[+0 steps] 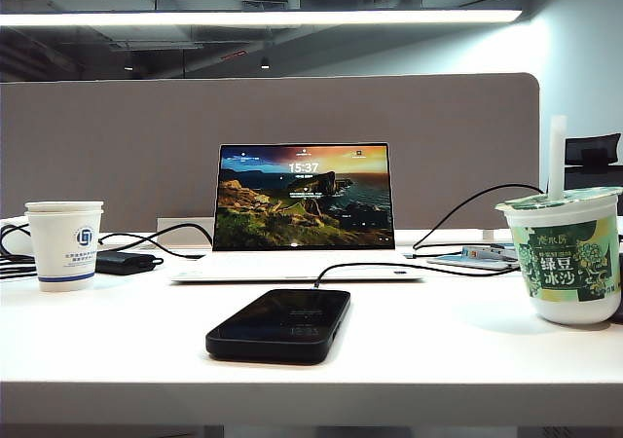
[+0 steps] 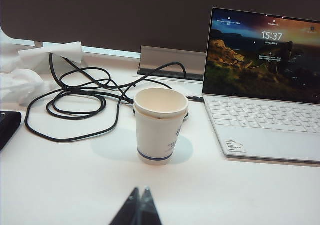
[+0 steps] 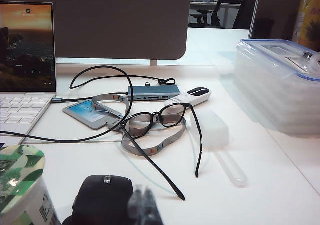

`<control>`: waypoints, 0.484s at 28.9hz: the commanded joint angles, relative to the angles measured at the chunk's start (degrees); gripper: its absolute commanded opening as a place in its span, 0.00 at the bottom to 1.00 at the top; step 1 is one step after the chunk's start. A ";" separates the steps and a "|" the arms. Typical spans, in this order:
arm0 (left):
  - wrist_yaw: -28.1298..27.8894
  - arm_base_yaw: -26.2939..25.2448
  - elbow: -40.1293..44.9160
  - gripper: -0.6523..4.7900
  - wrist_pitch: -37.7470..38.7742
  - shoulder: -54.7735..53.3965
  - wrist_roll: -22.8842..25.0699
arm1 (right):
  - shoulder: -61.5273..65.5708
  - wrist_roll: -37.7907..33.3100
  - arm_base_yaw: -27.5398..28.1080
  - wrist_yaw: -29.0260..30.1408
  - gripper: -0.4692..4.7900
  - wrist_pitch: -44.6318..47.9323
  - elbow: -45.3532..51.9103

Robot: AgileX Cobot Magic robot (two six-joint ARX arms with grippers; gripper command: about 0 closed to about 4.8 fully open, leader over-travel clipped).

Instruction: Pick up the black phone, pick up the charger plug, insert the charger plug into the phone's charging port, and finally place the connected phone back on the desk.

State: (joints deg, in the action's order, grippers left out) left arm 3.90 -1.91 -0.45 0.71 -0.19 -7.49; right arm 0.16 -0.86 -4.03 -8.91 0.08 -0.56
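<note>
The black phone [image 1: 279,324] lies flat, screen up, on the white desk [image 1: 448,360] in front of the laptop in the exterior view. A thin black cable [image 1: 409,266] comes in from the right, and its end meets the phone's far short edge. The charger plug and the phone's charging port are too small to make out there. Neither gripper shows in the exterior view. My left gripper [image 2: 140,190] is shut and empty over bare desk, short of a paper cup [image 2: 160,125]. My right gripper [image 3: 145,191] is shut, blurred, beside a black mouse [image 3: 102,197].
An open laptop [image 1: 302,204] stands behind the phone, with a paper cup [image 1: 64,243] on the left and a green dessert cup [image 1: 569,253] on the right. Glasses [image 3: 160,117], a lanyard badge [image 3: 87,112], a hub [image 3: 152,91], stacked plastic boxes [image 3: 280,85] and coiled cables [image 2: 80,92] lie around.
</note>
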 commanded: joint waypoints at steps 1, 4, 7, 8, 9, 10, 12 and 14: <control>0.00 -0.04 0.02 0.11 -0.55 -0.02 0.11 | 0.00 -0.39 0.04 0.63 0.08 1.03 -0.07; -0.02 -0.04 0.02 0.11 -0.52 -0.02 0.11 | 0.00 -0.39 0.04 3.04 0.08 1.09 -0.07; -0.02 -0.04 0.02 0.11 -0.55 -0.02 0.11 | 0.00 -0.39 0.04 4.13 0.08 1.11 -0.07; -0.02 -0.04 0.02 0.11 -0.52 -0.02 0.11 | 0.00 -0.39 0.04 4.13 0.08 1.11 -0.07; 0.00 -0.04 0.02 0.11 -0.55 -0.02 0.11 | 0.00 -0.39 0.04 4.13 0.08 1.11 -0.07; 0.00 -0.04 0.02 0.11 -0.55 -0.02 0.11 | 0.00 -0.42 0.04 4.15 0.08 1.14 -0.07; -0.02 -0.04 0.02 0.11 -0.52 -0.02 0.11 | 0.00 -0.42 -0.02 4.13 0.08 1.01 -0.09; 0.00 -0.04 0.02 0.11 -0.52 -0.02 0.11 | 0.00 -0.42 -0.07 3.91 0.08 1.01 -0.09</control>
State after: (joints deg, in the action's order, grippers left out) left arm 3.90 -1.91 -0.45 0.71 -0.19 -7.49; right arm 0.16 -1.06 -4.08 -4.93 0.10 -0.56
